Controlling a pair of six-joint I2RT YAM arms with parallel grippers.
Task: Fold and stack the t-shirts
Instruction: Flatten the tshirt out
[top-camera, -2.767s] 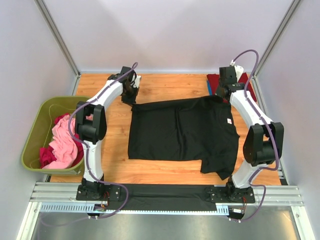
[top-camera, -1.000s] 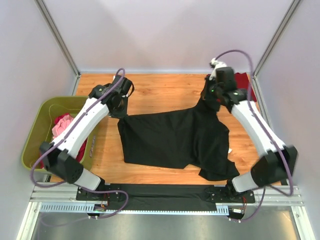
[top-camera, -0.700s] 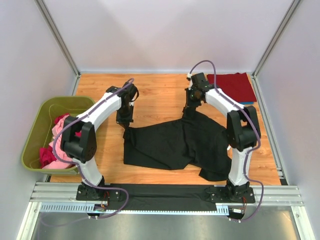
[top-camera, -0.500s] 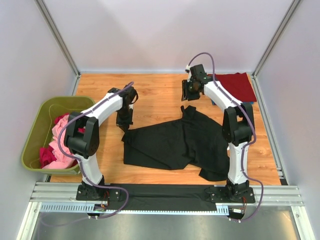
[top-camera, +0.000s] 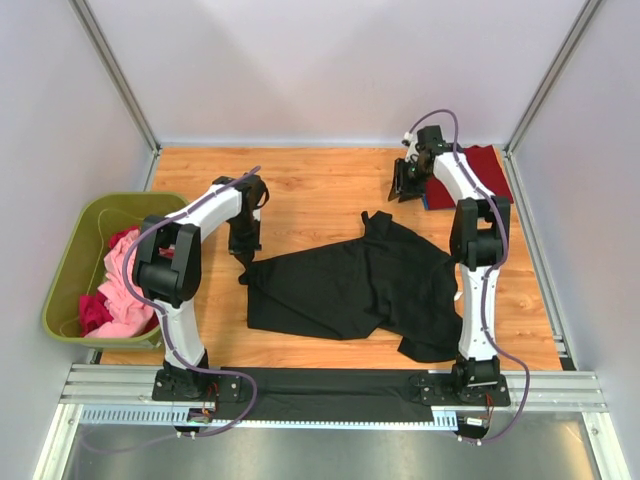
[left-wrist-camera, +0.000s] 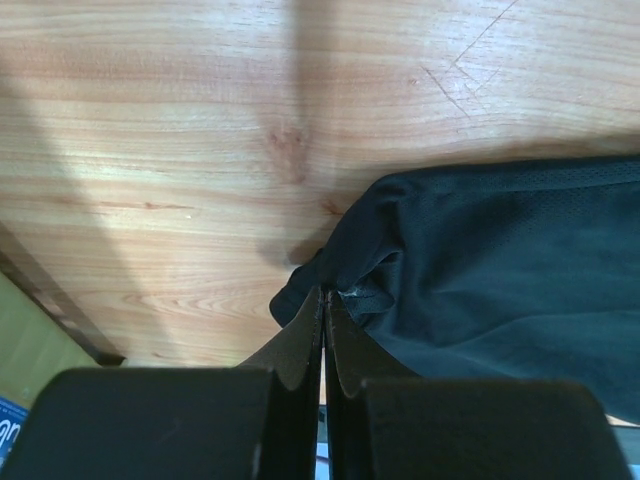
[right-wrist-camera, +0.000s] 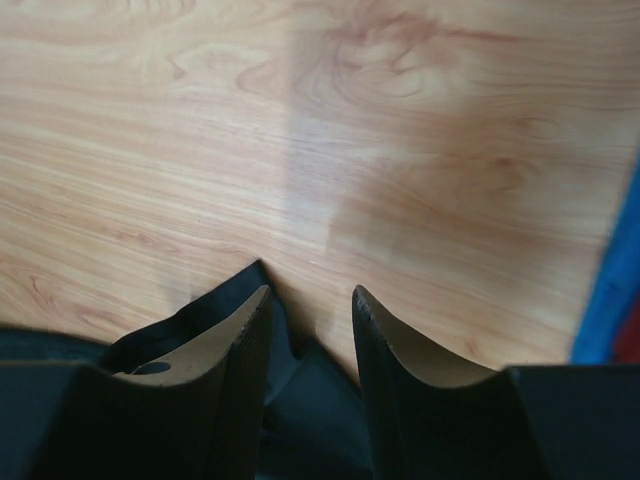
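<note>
- The black t-shirt (top-camera: 350, 285) is lying crumpled on the middle of the worktop (top-camera: 320, 190), bunched into uneven folds, with one point of cloth sticking out toward the far edge.
- Its overlapping layers are hiding the sleeves and neckline, so its outline is hard to make out from above.
- The left tool (top-camera: 243, 270) is pinching the shirt's left corner. In the left wrist view the fingers (left-wrist-camera: 300, 340) are pressing together on a small fold of the black t-shirt (left-wrist-camera: 500, 270) just above the wood.
- The right tool (top-camera: 403, 185) is hovering over bare wood near the far right corner, apart from the shirt. In the right wrist view the right tool (right-wrist-camera: 310, 292) is showing a narrow gap between its fingers and is gripping nothing. Black cloth (right-wrist-camera: 310, 400) is showing low in that view.
- A dark red t-shirt (top-camera: 485, 170) is lying flat at the far right corner, with the right arm crossing over its near edge.
- A blue cloth (top-camera: 430, 203) is showing only as a sliver beside it, and its shape cannot be told.
- An olive-green bin (top-camera: 70, 260) is standing on the worktop at its left edge and holding pink t-shirts (top-camera: 125, 285), with the left arm partly blocking them.
</note>
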